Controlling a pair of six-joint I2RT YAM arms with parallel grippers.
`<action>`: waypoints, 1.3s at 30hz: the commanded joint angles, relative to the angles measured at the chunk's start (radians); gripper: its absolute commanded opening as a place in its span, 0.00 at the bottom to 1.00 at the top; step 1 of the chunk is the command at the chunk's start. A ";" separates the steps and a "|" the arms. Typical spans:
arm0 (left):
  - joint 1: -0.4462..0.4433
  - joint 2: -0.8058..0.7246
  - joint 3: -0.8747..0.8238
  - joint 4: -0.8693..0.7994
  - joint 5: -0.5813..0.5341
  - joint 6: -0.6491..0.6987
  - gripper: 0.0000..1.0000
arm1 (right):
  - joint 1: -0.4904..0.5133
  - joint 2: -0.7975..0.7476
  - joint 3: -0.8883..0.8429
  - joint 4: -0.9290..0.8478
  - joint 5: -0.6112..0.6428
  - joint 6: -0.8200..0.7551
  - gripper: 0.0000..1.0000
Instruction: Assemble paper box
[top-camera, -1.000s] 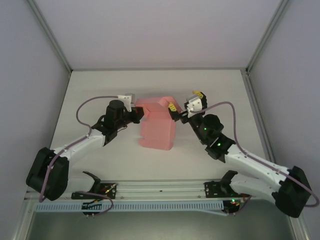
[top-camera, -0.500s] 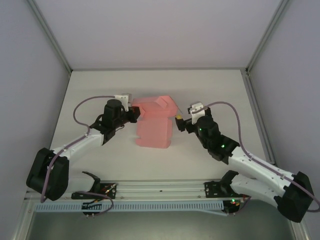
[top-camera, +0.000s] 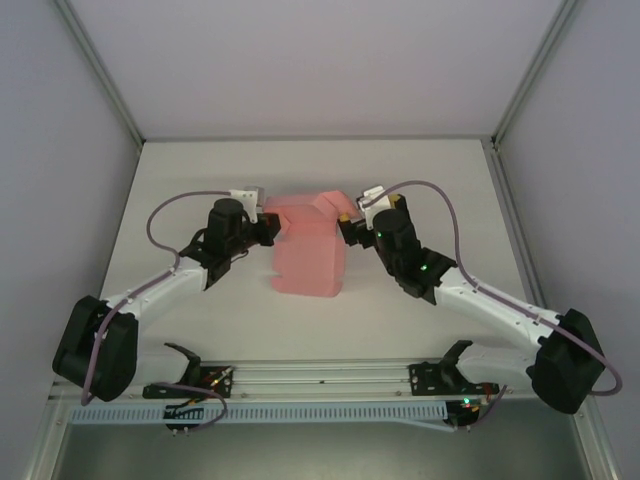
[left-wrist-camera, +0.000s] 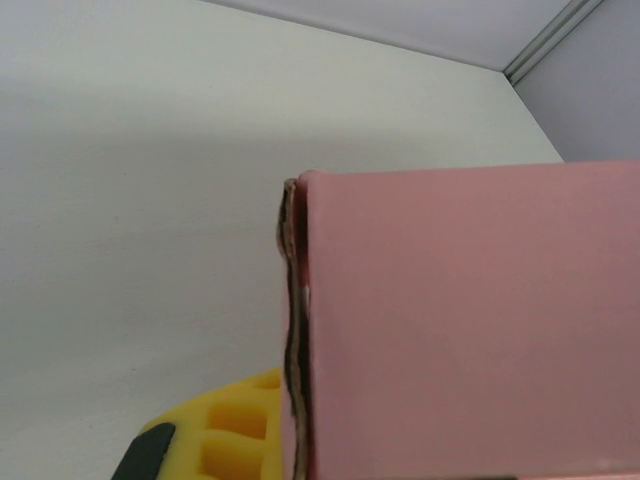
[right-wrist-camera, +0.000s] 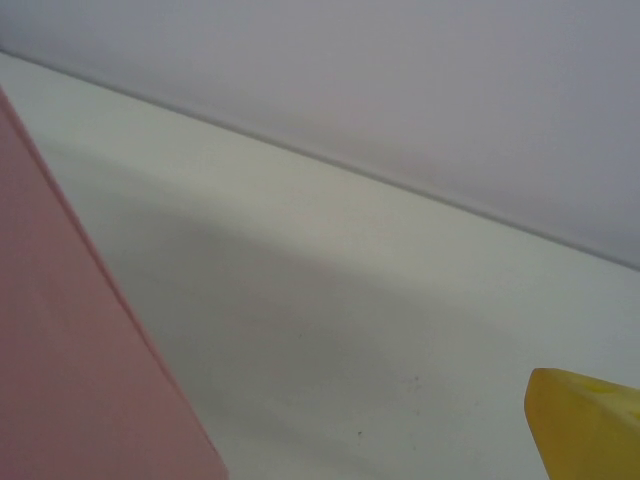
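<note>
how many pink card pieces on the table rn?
1. The paper box lies on the table, its left edge pinched by the left end effector, the open right end effector at its far right corner. Anything under it would be hidden.

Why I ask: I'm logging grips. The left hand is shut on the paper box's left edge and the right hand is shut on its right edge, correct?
No. The left hand is shut on the left edge of the paper box, but the right hand is open beside its right edge; the right wrist view shows its yellow finger apart from the pink card.
</note>
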 joint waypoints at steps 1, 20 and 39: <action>0.006 0.005 0.015 -0.015 -0.005 0.035 0.00 | -0.005 -0.007 0.024 -0.037 0.044 -0.035 1.00; 0.005 0.022 0.003 0.060 0.106 -0.021 0.00 | -0.004 0.102 -0.071 0.286 -0.142 0.015 1.00; 0.055 0.017 -0.016 0.014 0.042 0.060 0.00 | -0.116 -0.327 -0.074 -0.060 -0.270 0.173 1.00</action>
